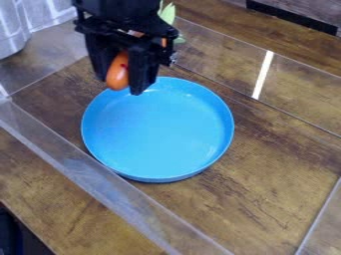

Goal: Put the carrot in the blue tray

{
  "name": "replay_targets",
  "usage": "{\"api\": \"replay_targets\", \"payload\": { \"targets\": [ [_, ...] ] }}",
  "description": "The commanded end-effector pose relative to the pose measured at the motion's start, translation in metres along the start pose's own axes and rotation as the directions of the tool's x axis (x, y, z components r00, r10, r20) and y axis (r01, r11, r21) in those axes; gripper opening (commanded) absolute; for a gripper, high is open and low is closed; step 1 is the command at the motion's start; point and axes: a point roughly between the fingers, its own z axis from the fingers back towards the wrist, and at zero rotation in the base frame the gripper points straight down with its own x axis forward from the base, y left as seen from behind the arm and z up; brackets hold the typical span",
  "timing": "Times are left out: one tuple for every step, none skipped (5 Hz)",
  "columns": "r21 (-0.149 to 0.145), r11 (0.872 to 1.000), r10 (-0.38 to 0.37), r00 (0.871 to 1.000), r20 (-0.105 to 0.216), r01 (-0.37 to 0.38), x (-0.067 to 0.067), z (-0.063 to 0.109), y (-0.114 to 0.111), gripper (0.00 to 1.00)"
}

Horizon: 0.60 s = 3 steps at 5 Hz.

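Observation:
The blue tray [160, 134], a wide round shallow dish, lies on the wooden table. My black gripper [124, 72] hangs over the tray's upper left rim, pointing down, and is shut on the carrot [119, 71]. Only the carrot's orange body shows between the dark fingers [142, 74]; its lower tip sits just above the rim. A bit of green [168, 13] shows at the top beside the wrist. The carrot is in the air, not touching the tray.
Clear acrylic walls [80, 174] run along the left and front of the wooden table [280, 189]. A clear stand [40, 14] and a grey object [11, 35] sit at the back left corner.

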Motion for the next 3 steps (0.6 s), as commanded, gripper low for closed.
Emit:
{"api": "replay_targets", "payload": {
  "targets": [
    [0.002, 1.000, -0.028, 0.998, 0.048, 0.028, 0.001, 0.011, -0.012, 0.00],
    [-0.001, 0.996, -0.087, 0.995, 0.038, 0.087, -0.001, 0.006, -0.038, 0.00],
    [-0.001, 0.991, -0.133, 0.991, 0.024, 0.134, -0.006, -0.005, -0.066, 0.00]
  ]
}}
